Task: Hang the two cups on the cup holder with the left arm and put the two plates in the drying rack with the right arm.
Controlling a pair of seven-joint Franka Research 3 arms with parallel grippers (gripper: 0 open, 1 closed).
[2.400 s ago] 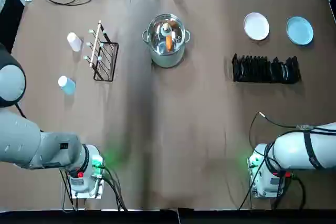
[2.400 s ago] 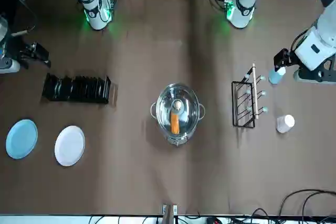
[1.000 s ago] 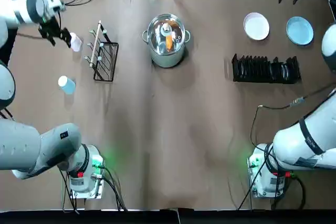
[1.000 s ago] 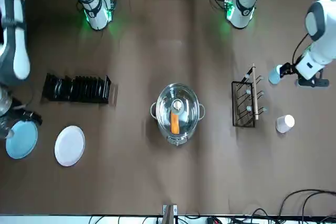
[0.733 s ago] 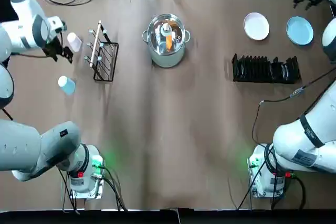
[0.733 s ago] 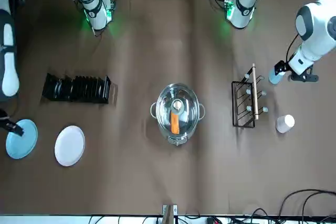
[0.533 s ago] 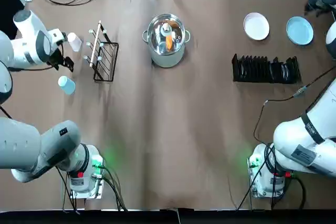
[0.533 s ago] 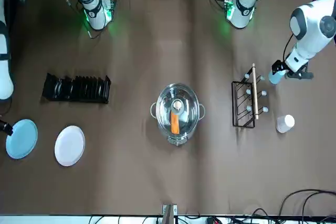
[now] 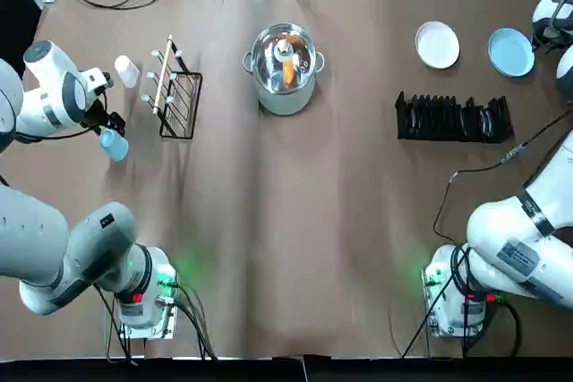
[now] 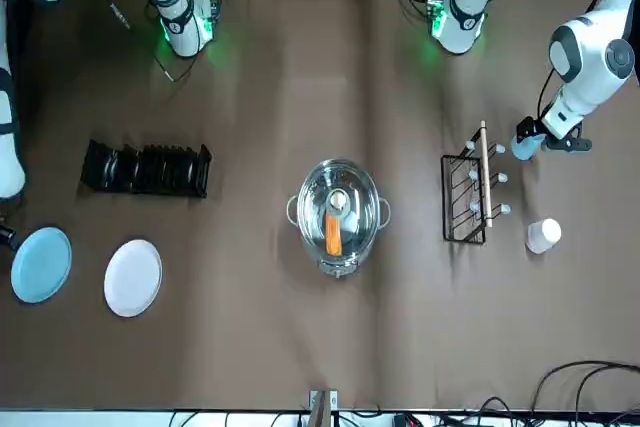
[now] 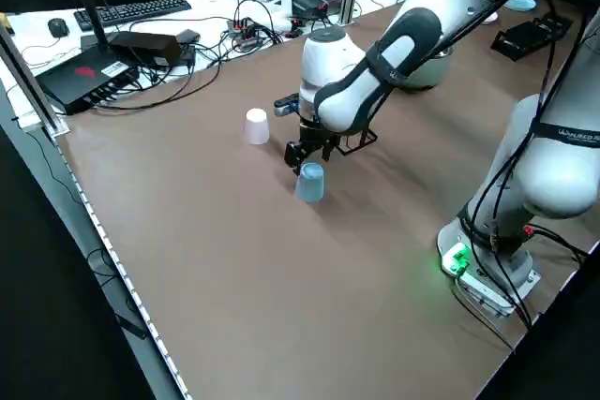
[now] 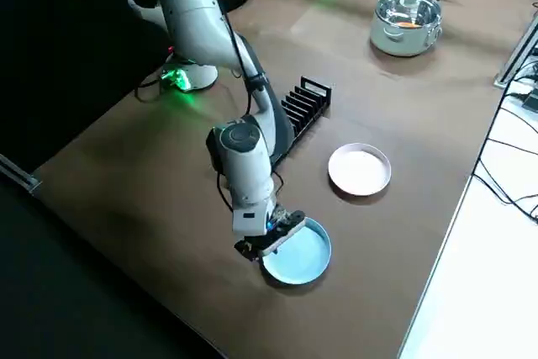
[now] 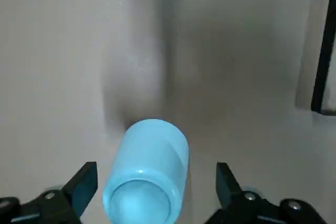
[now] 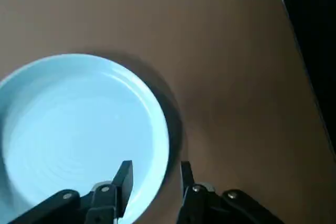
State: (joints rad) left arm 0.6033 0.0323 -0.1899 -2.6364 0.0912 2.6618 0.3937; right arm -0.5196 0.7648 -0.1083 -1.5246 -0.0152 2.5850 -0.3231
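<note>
Now the drying rack (image 9: 454,118) sits at the right of the top view, below the white plate (image 9: 437,45). At the far right, the right gripper (image 14: 154,174) straddles the blue plate (image 14: 79,135) rim, fingers narrow. At the left, the left gripper (image 13: 155,179) spreads wide around the blue cup (image 13: 147,174).

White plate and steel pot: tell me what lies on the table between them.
Only bare brown table lies between the white plate and the steel pot, as the top view shows.
</note>
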